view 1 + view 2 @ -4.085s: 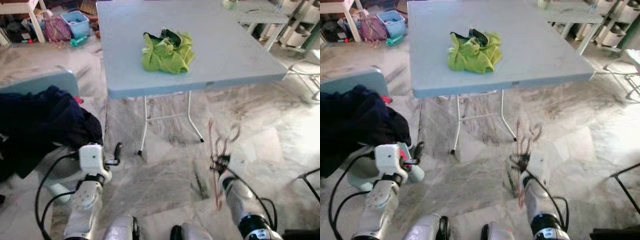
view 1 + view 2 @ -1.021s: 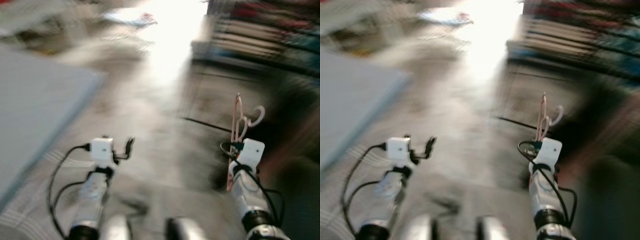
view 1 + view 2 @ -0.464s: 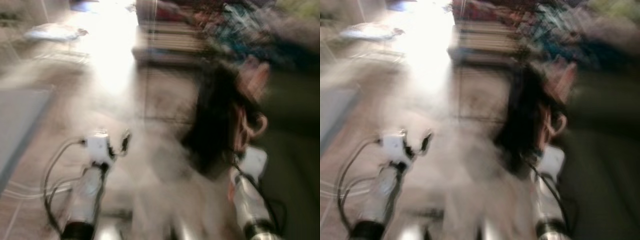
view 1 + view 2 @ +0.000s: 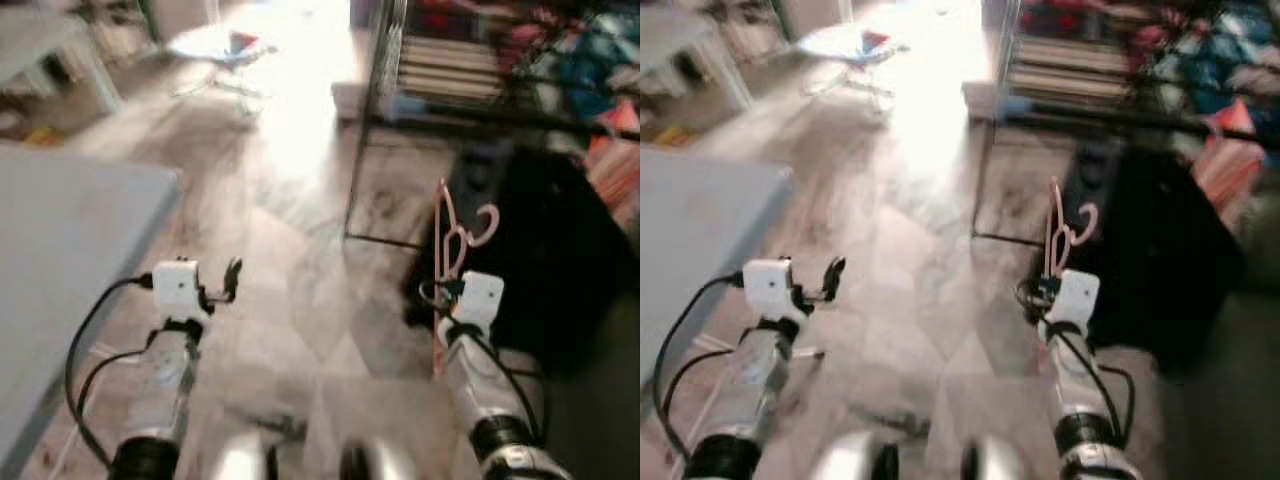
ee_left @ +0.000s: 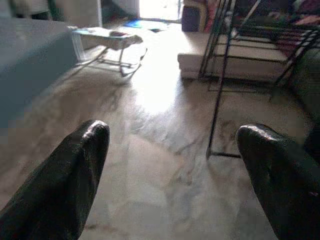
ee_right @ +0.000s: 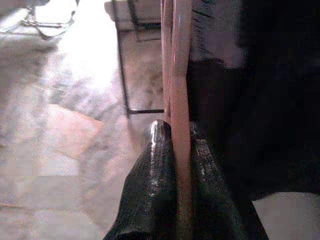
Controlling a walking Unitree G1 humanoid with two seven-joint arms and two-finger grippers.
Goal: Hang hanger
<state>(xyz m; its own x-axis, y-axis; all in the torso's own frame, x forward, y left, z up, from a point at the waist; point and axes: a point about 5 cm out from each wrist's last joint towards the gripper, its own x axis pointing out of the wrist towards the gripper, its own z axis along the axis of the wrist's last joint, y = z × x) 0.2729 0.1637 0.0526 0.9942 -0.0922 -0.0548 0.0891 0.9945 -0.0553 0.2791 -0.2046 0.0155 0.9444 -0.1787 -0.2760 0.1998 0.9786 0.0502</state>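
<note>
left eye view: the right gripper (image 4: 447, 292) is raised in front of the robot with a pink hanger (image 4: 452, 235) standing upright out of it, hook (image 4: 486, 225) at the top; behind the hanger hangs dark clothing (image 4: 540, 260) on a black metal rack (image 4: 372, 90). the left gripper (image 4: 231, 276) is held out over the marbled floor (image 4: 290, 270), beside a grey table (image 4: 70, 260), carrying nothing.
right eye view: same scene, slightly blurred; the hanger (image 4: 1060, 235) is near the rack's upright post (image 4: 990, 120) and the dark clothing, but its hook hangs free in the air, touching no rail.
left wrist view: the left gripper's two black fingers (image 5: 65, 180) stand wide apart with only floor between them; the rack's legs (image 5: 220, 90) and a low white stool (image 5: 112, 40) lie ahead.
right wrist view: the black fingers (image 6: 152, 195) are pressed together on the hanger's pink bars (image 6: 177, 100), pinching it firmly; the dark garment (image 6: 260, 100) is just beyond.
progress: hanger is picked up and carried to the rack; judged roughly midway.
left to do: lift the hook up to a rail, seat it over the rail, then release; which rail is meant cannot be told.
</note>
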